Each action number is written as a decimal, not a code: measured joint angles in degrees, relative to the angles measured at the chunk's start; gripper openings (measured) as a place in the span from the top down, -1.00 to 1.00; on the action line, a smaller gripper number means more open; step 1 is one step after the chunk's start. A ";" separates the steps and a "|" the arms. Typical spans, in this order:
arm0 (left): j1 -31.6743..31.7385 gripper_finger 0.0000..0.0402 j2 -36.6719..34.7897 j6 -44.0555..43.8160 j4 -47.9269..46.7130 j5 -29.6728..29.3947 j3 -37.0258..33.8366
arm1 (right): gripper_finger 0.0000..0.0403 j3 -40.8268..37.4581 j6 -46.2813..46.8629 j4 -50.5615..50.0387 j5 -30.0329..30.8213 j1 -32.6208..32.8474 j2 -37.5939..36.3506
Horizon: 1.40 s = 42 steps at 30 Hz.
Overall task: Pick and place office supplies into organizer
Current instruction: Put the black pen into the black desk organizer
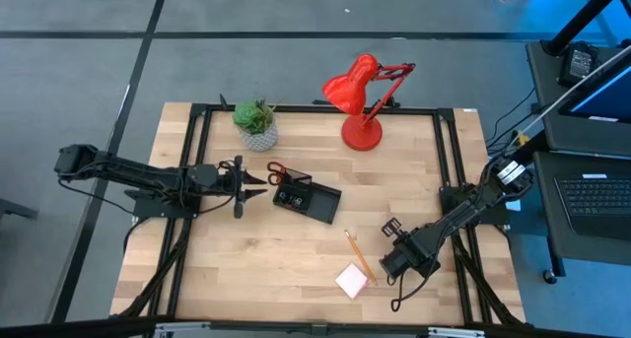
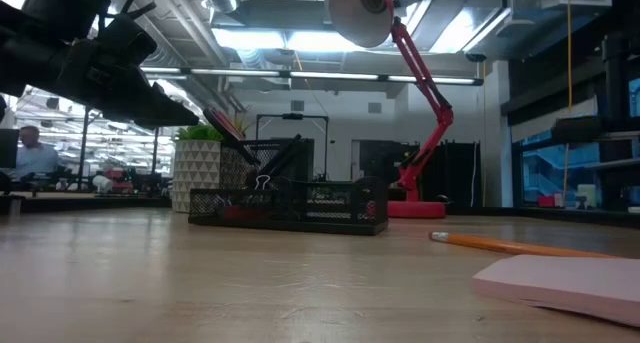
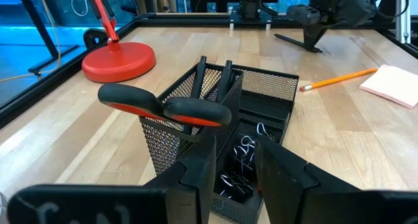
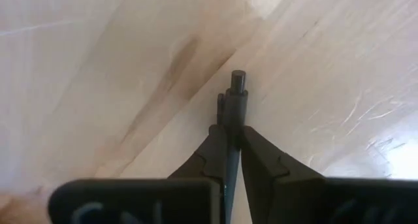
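The black mesh organizer (image 1: 308, 198) stands mid-table with red-handled scissors (image 3: 163, 106) and black pens (image 3: 215, 77) upright in its taller section and small clips (image 3: 241, 152) in a low one. My left gripper (image 1: 258, 185) hovers open just left of it, holding nothing. Near the right edge my right gripper (image 1: 394, 232) points down, shut on a black pen (image 4: 236, 93). An orange pencil (image 1: 359, 256) and a pink sticky-note pad (image 1: 352, 280) lie flat on the table beside it. My right gripper pinches the black pen between its two fingers (image 4: 261, 159), coming from above and pointing down, with the fingers across the pen. One end of the pen (image 4: 238, 77) sticks out past the fingertips. The pen lies low at the wood; lifted or resting, I cannot tell.
A red desk lamp (image 1: 360, 97) and a potted green plant (image 1: 256, 123) stand along the far edge. A black frame (image 1: 449, 161) runs around the tabletop. Bare wood lies between the organizer and the near edge.
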 joint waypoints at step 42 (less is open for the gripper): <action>0.00 0.50 -0.01 -0.86 0.02 0.18 0.00 | 0.83 3.10 -0.03 -3.71 3.42 0.02 -0.33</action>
